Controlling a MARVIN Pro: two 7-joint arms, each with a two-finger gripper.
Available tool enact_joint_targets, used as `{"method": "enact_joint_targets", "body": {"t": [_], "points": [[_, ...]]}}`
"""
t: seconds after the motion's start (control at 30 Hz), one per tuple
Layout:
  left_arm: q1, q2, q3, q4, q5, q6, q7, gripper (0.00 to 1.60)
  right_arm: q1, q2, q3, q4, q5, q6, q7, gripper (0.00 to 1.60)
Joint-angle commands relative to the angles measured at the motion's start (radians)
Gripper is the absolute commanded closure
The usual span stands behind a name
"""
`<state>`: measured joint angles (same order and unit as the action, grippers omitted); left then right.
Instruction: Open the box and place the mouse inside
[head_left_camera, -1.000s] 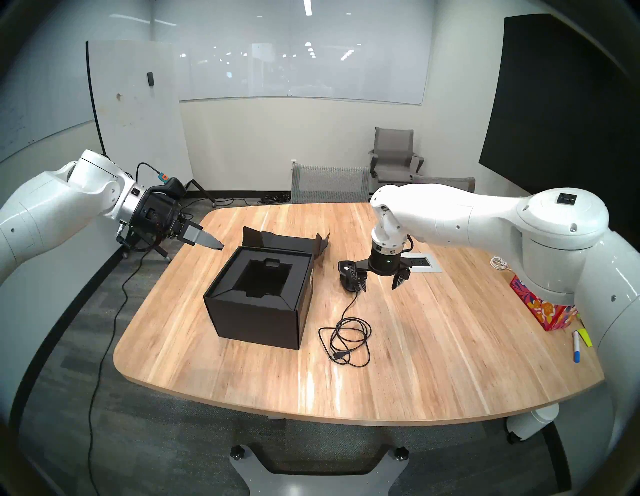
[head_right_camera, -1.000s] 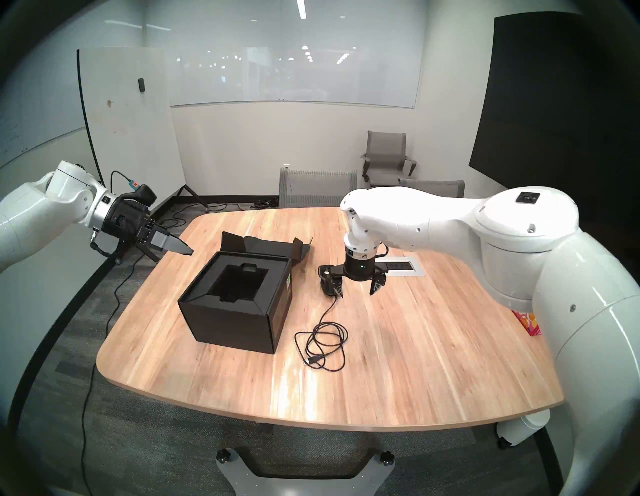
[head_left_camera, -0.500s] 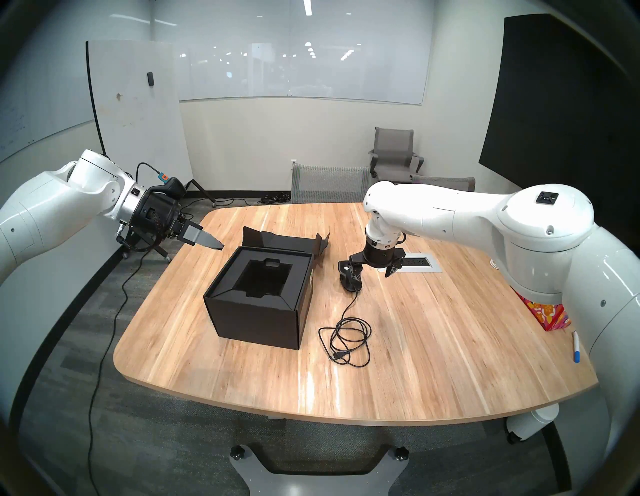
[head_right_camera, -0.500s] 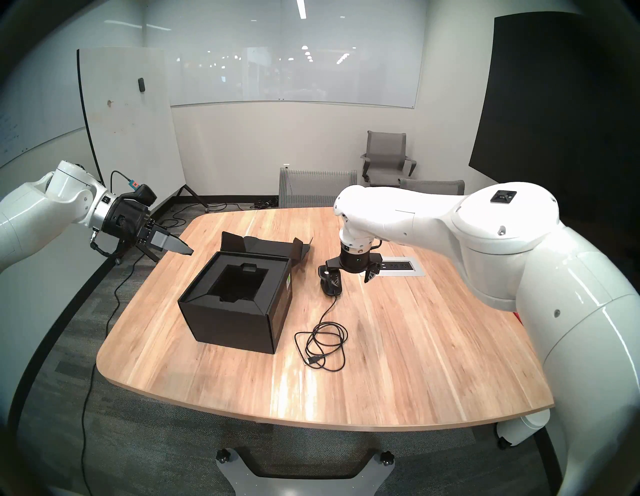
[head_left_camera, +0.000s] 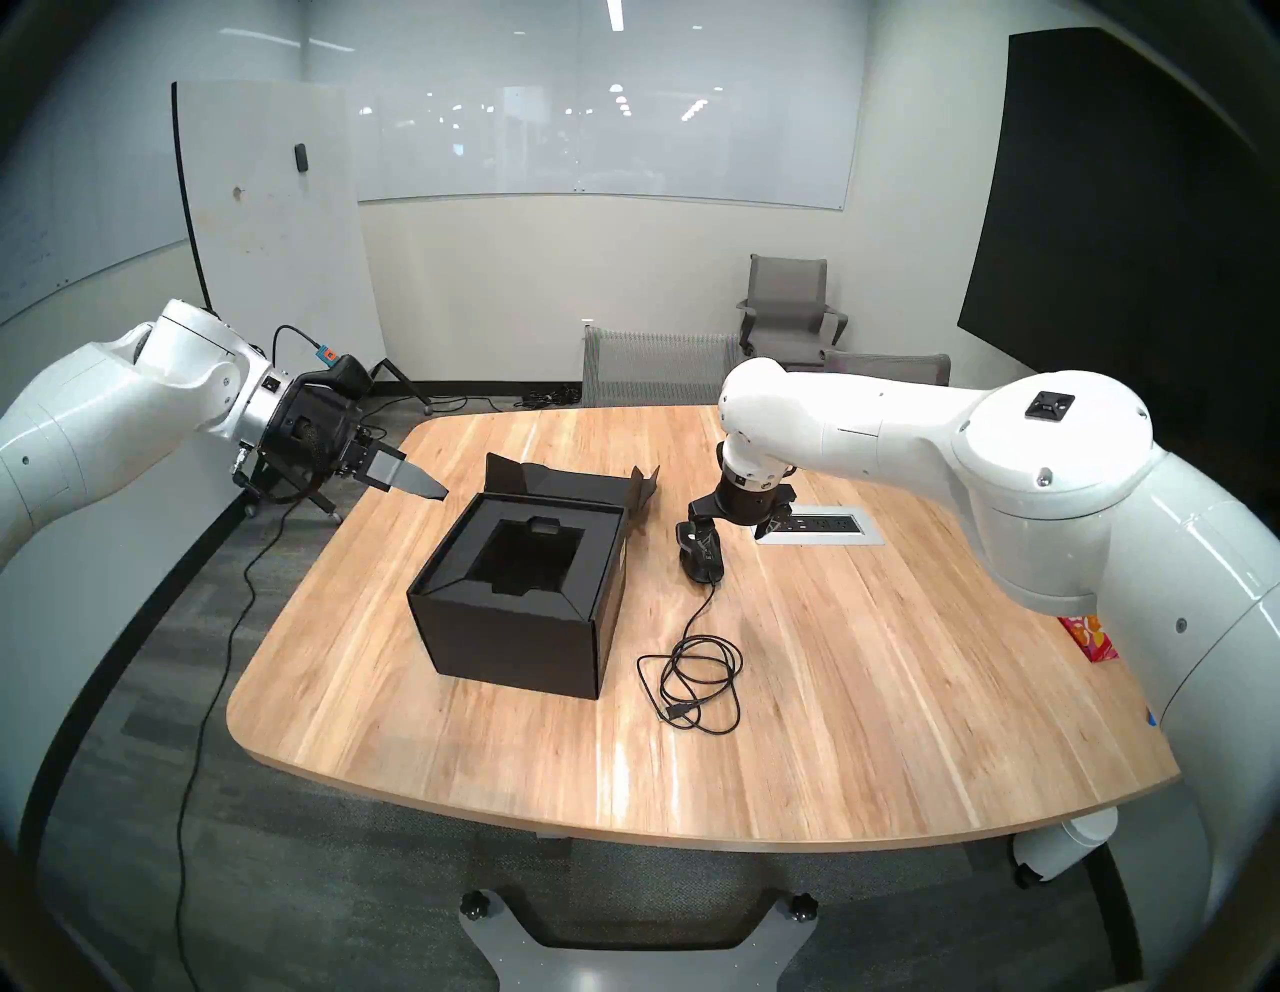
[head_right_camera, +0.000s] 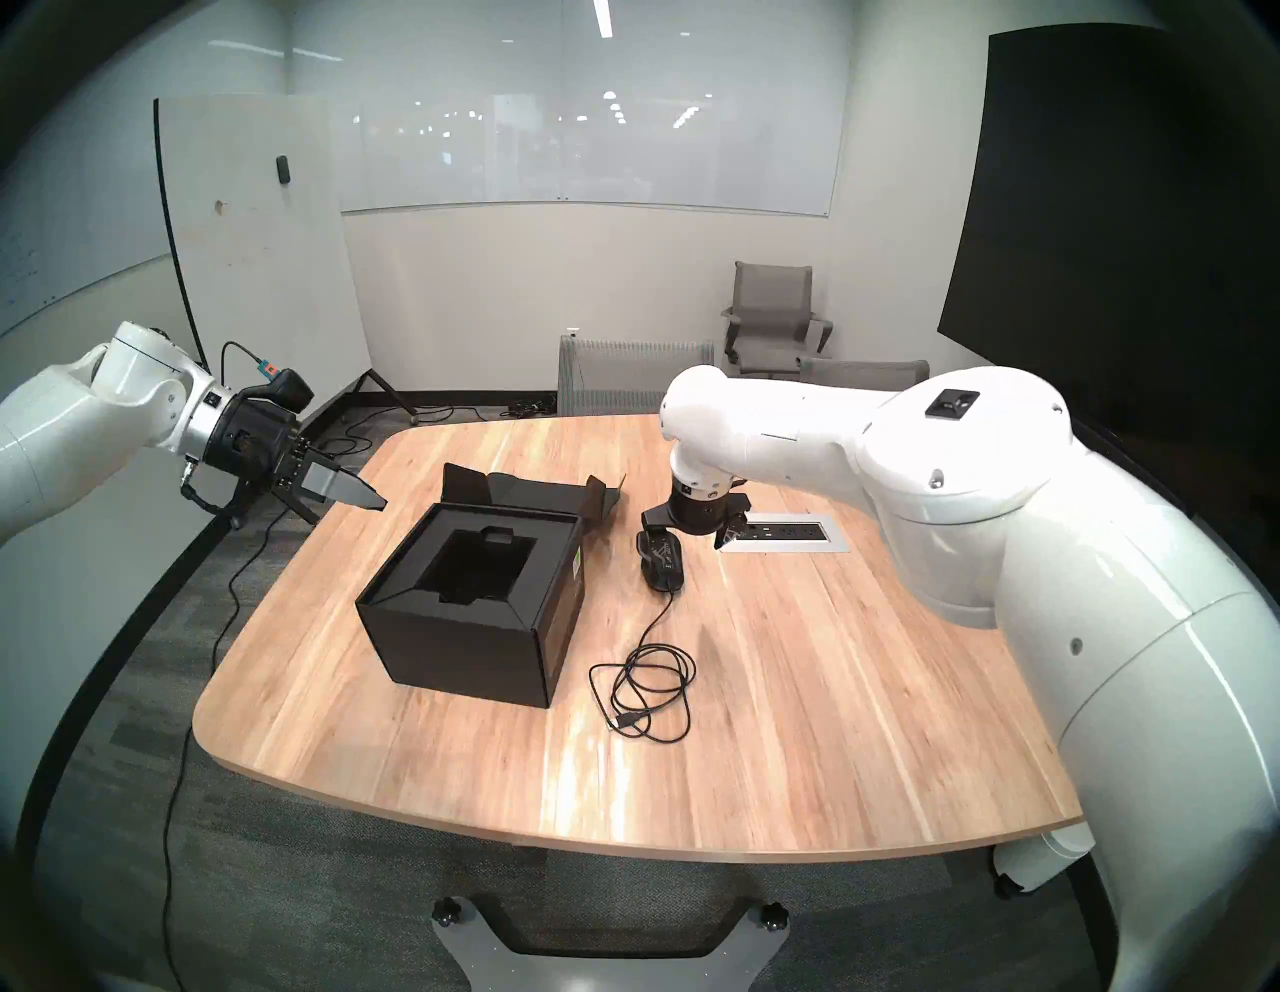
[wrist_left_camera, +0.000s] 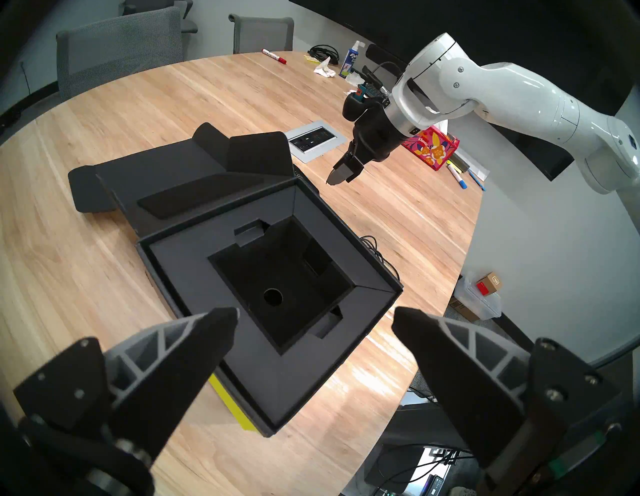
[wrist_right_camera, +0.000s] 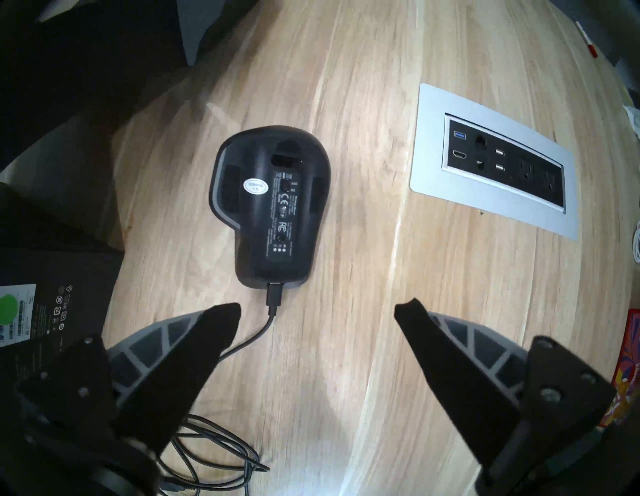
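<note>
**Mouse lies belly-up beside the opened box, right pincer poised over it**

Mouse first: the black wired computer mouse (wrist_right_camera: 273, 207) lies upside down on the light wooden counter (head_left_camera: 831, 693), its label-covered underside facing up. It sits just to the right of the matte black cardboard box (head_left_camera: 516, 589), near it but not touching. Its thin black cable (head_left_camera: 692, 682) runs toward the robot and ends in a loose coil on the counter, close to the box's right front corner.

The box stands with its hinged flap lid (head_left_camera: 575, 478) folded back flat behind it. Inside, a dark foam insert (wrist_left_camera: 277, 277) with a deep square well is exposed, and nothing lies in the well. A yellow-green strip shows on the box's outer side in the left wrist view.

Above the mouse, pointing steeply down, is the right pincer (head_left_camera: 735, 530), spread wide with nothing between its fingers (wrist_right_camera: 194, 350); one finger hangs over the mouse's rear end, the other toward the silver power-socket panel (wrist_right_camera: 495, 166) set into the counter. In the right wrist view both fingertips are clear of the mouse.

The left pincer (wrist_left_camera: 315, 322) is off the counter's left edge, aimed down at the box, likewise spread wide and holding nothing.
</note>
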<state>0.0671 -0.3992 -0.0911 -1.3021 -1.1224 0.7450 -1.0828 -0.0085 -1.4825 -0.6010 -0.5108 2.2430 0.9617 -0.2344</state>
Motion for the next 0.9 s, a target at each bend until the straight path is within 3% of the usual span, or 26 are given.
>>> {"method": "enact_joint_targets", "body": {"t": [0.0,0.47,0.87], "points": [[-0.02,-0.001,-0.014,0.0,-0.007,-0.001,-0.025,0.0,-0.002,-0.043,-0.025,0.074,-0.079,-0.002,0.121,0.0],[-0.021,-0.001,-0.012,0.0,-0.007,-0.001,-0.025,0.0,-0.038,-0.085,-0.084,0.181,-0.221,-0.039,0.364,0.0],[-0.022,-0.001,-0.011,0.0,-0.008,-0.001,-0.025,0.0,-0.075,-0.116,-0.121,0.264,-0.288,-0.085,0.494,0.0]]}}
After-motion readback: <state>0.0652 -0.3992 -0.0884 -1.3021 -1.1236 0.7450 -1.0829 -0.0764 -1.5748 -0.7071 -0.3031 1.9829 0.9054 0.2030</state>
